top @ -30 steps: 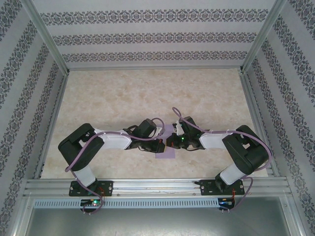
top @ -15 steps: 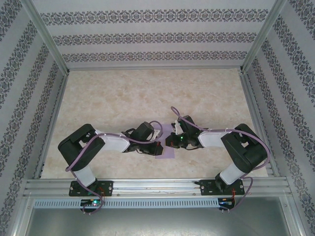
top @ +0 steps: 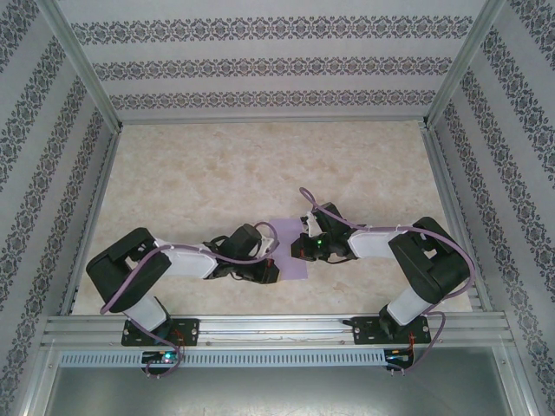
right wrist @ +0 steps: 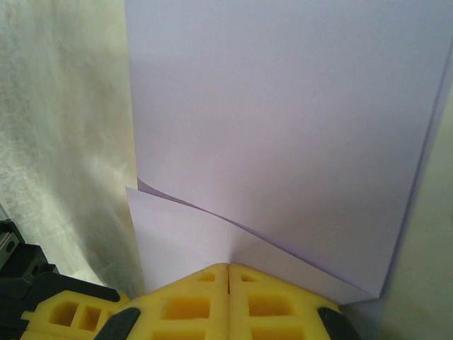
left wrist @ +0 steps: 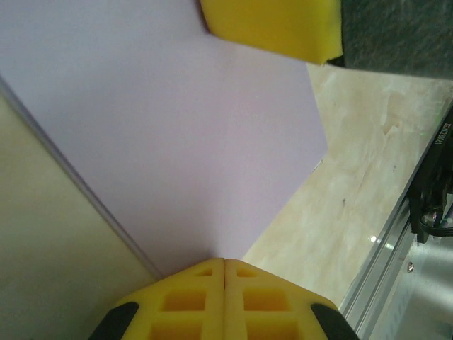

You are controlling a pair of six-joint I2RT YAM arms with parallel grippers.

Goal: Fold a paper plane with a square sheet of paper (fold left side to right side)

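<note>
Near the front centre of the table (top: 217, 173), the paper (top: 291, 265) lies folded double, its layers slightly askew. Left gripper (left wrist: 224, 263) and right gripper (right wrist: 228, 268), jaws fully closed, rest their tips on it. Step: creasing. The next move likely needs firm strokes along the fold.

Paper (right wrist: 283, 106) was plain lavender. Desk (top: 260, 165) was beige, marbled. Walls (top: 277, 65) were white with dark floral bands. Jaws were yellow. Arms (top: 186, 258) were black and white.
</note>
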